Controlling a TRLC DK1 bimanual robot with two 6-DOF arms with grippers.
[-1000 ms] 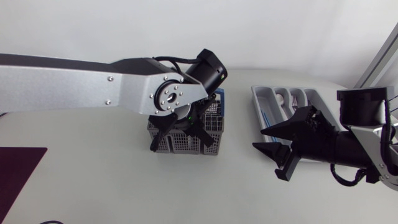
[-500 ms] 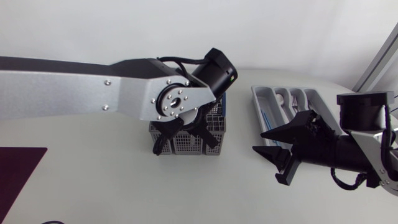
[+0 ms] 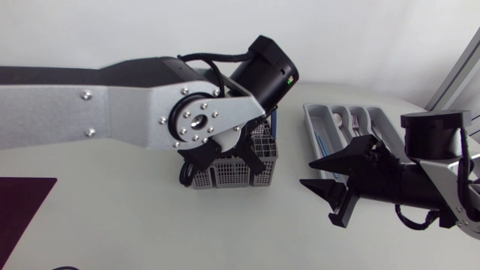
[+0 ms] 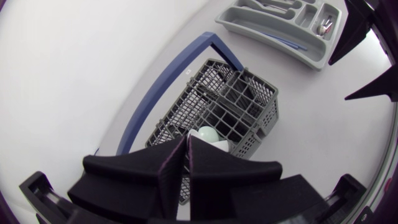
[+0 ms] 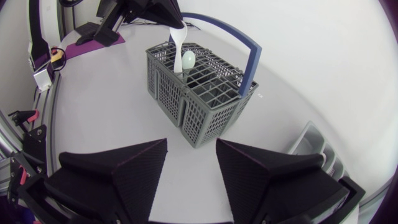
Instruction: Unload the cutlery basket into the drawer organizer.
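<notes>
Head view: left arm [image 3: 90, 112] lies across the table's [image 3: 112, 225] middle, its wrist bent down over the cutlery basket [image 3: 225, 178]. The right gripper [image 3: 307, 172] hovers level and gaping, holding nothing, beside the organizer [image 3: 319, 124] near the far right corner.
Left wrist view: left gripper [image 4: 188, 142] pinches a pale spoon [image 4: 208, 134].
Right wrist view: the spoon's handle end reaches down to the basket.

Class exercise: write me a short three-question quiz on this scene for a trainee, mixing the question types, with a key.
1. True or false: the right claw is open and empty.
2. The left claw, over the cutlery basket, grips: A) a metal knife, B) a white utensil, C) nothing.
3. Fill in: the basket's handle is coloured ____.
Key: 1 true; 2 B; 3 blue.
</notes>
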